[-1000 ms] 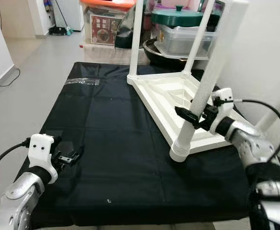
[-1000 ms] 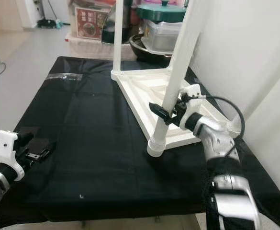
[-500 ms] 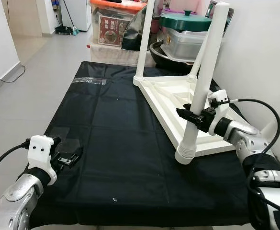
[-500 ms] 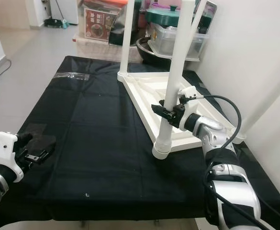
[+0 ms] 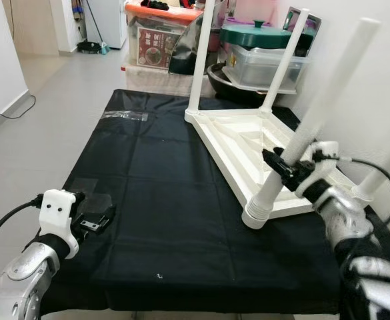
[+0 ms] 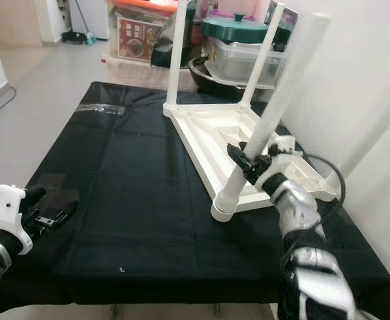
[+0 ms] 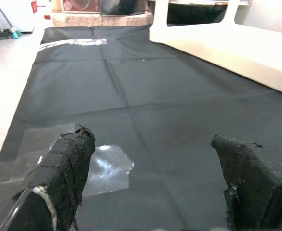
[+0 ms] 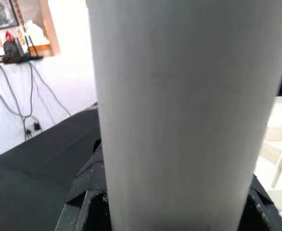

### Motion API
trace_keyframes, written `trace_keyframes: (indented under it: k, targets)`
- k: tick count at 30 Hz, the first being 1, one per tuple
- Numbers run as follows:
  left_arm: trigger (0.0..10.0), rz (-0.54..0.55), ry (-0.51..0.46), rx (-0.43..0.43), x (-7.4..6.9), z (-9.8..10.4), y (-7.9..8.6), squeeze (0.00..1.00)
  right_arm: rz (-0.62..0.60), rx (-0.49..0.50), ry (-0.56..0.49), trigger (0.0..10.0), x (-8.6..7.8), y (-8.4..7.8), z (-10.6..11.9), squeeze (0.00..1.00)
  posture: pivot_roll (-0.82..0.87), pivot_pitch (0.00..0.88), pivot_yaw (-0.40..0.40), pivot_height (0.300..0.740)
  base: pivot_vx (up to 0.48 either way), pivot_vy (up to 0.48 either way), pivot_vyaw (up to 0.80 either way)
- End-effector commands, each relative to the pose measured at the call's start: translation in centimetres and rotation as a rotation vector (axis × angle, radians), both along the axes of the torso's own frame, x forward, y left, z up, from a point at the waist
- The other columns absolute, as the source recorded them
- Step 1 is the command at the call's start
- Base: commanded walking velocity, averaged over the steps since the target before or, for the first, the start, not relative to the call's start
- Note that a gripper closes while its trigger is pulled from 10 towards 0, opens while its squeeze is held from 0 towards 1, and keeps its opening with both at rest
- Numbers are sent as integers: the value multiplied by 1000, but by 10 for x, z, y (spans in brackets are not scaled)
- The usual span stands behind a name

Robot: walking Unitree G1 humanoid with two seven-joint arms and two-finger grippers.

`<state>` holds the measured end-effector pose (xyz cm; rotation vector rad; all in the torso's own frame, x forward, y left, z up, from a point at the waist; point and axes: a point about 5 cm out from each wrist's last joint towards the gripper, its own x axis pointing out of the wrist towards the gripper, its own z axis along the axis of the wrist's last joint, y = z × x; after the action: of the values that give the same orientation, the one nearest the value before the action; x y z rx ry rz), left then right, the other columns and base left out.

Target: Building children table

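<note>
A white children's table top (image 5: pixel 229 131) lies upside down on the black cloth (image 5: pixel 161 200). Two white legs stand upright at its far corners (image 5: pixel 199 60) (image 5: pixel 282 67). A third white leg (image 5: pixel 315 113) leans toward the wall, its foot (image 5: pixel 256 215) at the top's near corner. My right gripper (image 5: pixel 285 168) is shut on this leg low down; the leg (image 8: pixel 179 96) looms close in the right wrist view. At the cloth's near left, my left gripper (image 5: pixel 99 220) hovers open with nothing between its fingers (image 7: pixel 63 163).
A clear plastic sheet (image 7: pixel 107 168) lies under the left gripper, and a clear strip (image 5: pixel 124 115) lies at the far left of the cloth. Boxes and a green-lidded pot (image 5: pixel 258 35) stand behind the table. A white wall (image 5: pixel 381 73) runs close on the right.
The leg held by my right gripper has tipped from near upright to leaning right toward the wall, and the gripper moved right with it. The left arm stays put.
</note>
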<state>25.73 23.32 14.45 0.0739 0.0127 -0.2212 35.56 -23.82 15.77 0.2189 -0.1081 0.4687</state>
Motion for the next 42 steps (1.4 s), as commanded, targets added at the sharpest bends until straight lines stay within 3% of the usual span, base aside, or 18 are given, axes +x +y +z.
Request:
trace_keyframes:
  k: [1, 5, 11, 13, 17, 24, 29, 31, 37, 38, 40, 41, 42]
  targets:
    - [10000, -13, 13, 21, 1, -3, -1, 0, 27, -10, 126, 0, -10, 5, -32, 0, 126, 0, -111, 740, 0, 0, 0]
    - [10000, -16, 13, 30, 2, -4, 0, 0, 180, -136, 85, 0, -17, 20, -37, 0, 124, 0, -109, 740, 0, 0, 0]
    - [10000, -17, 14, 29, 2, -4, 0, 0, 288, -209, 68, 0, -15, 27, -32, 0, 125, 0, -112, 740, 0, 0, 0]
    - [10000, -18, 18, 26, 2, -6, 0, 0, 415, -283, 56, 0, -11, 34, -21, 0, 128, 0, -124, 740, 0, 0, 0]
    - [10000, -16, 21, 23, 1, -7, -1, 0, 502, -335, 54, 0, -8, 40, -12, 0, 133, 0, -134, 740, 0, 0, 0]
    - [10000, -6, 30, 14, -3, -12, -1, 0, 601, -384, 68, 0, -1, 51, 0, 0, 142, 0, -155, 740, 0, 0, 0]
    - [10000, 3, 35, 6, -5, -14, 1, 0, 610, -356, 67, 0, 0, 54, -1, 0, 140, 0, -155, 740, 0, 0, 0]
    - [10000, 3, 37, 4, -5, -14, 1, 0, 587, -327, 68, 0, -1, 53, -3, 0, 135, 0, -154, 740, 0, 0, 0]
    - [10000, 2, 41, -3, -4, -16, 1, 0, 283, -176, 86, 0, 0, 43, -19, 0, 121, 0, -144, 740, 0, 0, 0]
    - [10000, 2, 41, -3, -4, -16, 1, 0, 283, -176, 86, 0, 0, 43, -19, 0, 121, 0, -144, 740, 0, 0, 0]
    - [10000, 2, 40, -5, -3, -15, 1, 0, -167, -211, 177, 0, 6, 28, -33, 0, 116, 0, -135, 740, 0, 0, 0]
    - [10000, 2, 40, -5, -3, -15, 1, 0, -167, -211, 177, 0, 6, 28, -33, 0, 116, 0, -135, 740, 0, 0, 0]
    - [10000, 2, 39, -5, -3, -15, 1, 0, -388, -240, 208, 0, 6, 18, -37, 0, 116, 0, -134, 740, 0, 0, 0]
